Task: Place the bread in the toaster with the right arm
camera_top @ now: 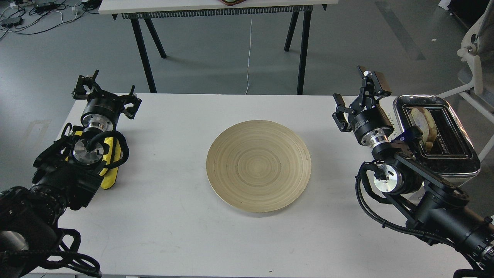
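Observation:
The white toaster (444,154) with a chrome top stands at the table's right edge. The bread (424,122), a tan slice with a brown crust, stands in the toaster's left slot. My right arm (409,181) comes in from the lower right and covers the toaster's white side. Its gripper (359,94) is open and empty, just left of the toaster and apart from the bread. My left gripper (103,90) is open and empty at the table's far left.
A round wooden plate (258,165) lies empty at the table's middle. The toaster's white cord (349,119) runs over the back right of the table. A yellow part (110,170) sits under my left arm. A second table (216,7) stands behind.

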You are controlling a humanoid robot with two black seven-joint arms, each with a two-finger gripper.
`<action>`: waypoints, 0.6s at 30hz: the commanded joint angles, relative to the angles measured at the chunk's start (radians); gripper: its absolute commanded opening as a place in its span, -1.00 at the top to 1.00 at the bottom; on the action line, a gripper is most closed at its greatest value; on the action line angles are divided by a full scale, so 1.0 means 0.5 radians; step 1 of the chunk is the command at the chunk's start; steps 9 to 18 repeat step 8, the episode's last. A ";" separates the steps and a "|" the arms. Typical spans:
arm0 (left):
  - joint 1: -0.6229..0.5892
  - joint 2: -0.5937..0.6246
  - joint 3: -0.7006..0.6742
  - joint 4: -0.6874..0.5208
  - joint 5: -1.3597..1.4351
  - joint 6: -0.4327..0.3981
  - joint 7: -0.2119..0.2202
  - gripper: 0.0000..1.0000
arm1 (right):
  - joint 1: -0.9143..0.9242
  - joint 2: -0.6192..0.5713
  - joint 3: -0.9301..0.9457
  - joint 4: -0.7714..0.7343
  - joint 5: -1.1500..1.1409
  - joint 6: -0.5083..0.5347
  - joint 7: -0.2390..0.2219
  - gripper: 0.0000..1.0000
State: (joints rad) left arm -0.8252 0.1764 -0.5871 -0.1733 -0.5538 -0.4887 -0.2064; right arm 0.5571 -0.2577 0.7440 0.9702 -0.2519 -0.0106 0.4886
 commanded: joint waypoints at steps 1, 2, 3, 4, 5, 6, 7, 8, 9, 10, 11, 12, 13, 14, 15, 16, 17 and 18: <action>0.000 0.000 -0.001 0.000 0.000 0.000 0.002 -1.00 | -0.004 0.061 0.034 -0.066 0.001 0.024 0.000 -0.96; 0.000 0.000 0.002 0.000 0.000 0.000 0.002 -1.00 | -0.004 0.061 0.040 -0.066 0.001 0.021 0.000 -0.96; 0.000 0.000 -0.001 0.000 0.000 0.000 0.002 -1.00 | -0.004 0.061 0.049 -0.066 0.004 0.006 0.000 -0.96; 0.000 0.000 -0.001 0.000 0.000 0.000 0.002 -1.00 | -0.007 0.061 0.058 -0.066 0.004 -0.015 0.000 -0.96; 0.000 0.000 0.002 0.000 0.000 0.000 0.002 -1.00 | -0.007 0.061 0.061 -0.066 0.004 -0.037 0.000 -0.96; 0.000 0.000 -0.001 0.000 0.003 0.000 0.002 -1.00 | -0.010 0.061 0.064 -0.069 0.004 -0.046 0.000 -0.96; 0.000 0.000 -0.001 0.000 0.000 0.000 0.002 -1.00 | -0.013 0.064 0.064 -0.066 0.004 -0.046 0.000 -0.96; 0.000 0.000 -0.001 0.000 0.000 0.000 0.002 -1.00 | -0.022 0.064 0.061 -0.066 0.001 -0.052 0.000 -0.96; 0.000 0.000 -0.001 0.000 0.000 0.000 0.002 -1.00 | -0.022 0.064 0.061 -0.066 0.001 -0.052 0.000 -0.96; 0.000 0.000 -0.001 0.000 0.000 0.000 0.002 -1.00 | -0.022 0.064 0.061 -0.066 0.001 -0.052 0.000 -0.96; 0.000 0.000 -0.001 0.000 0.000 0.000 0.002 -1.00 | -0.022 0.064 0.061 -0.066 0.001 -0.052 0.000 -0.96; 0.000 0.000 -0.001 0.000 0.000 0.000 0.002 -1.00 | -0.022 0.064 0.061 -0.066 0.001 -0.052 0.000 -0.96; 0.000 0.000 -0.001 0.000 0.000 0.000 0.002 -1.00 | -0.022 0.064 0.061 -0.066 0.001 -0.052 0.000 -0.96; 0.000 0.000 -0.001 0.000 0.000 0.000 0.002 -1.00 | -0.022 0.064 0.061 -0.066 0.001 -0.052 0.000 -0.96; 0.000 0.000 -0.001 0.000 0.000 0.000 0.002 -1.00 | -0.022 0.064 0.061 -0.066 0.001 -0.052 0.000 -0.96; 0.000 0.000 -0.001 0.000 0.000 0.000 0.002 -1.00 | -0.022 0.064 0.061 -0.066 0.001 -0.052 0.000 -0.96; 0.000 0.000 -0.001 0.000 0.000 0.000 0.002 -1.00 | -0.022 0.064 0.061 -0.066 0.001 -0.052 0.000 -0.96; 0.000 0.000 -0.001 0.000 0.000 0.000 0.002 -1.00 | -0.022 0.064 0.061 -0.066 0.001 -0.052 0.000 -0.96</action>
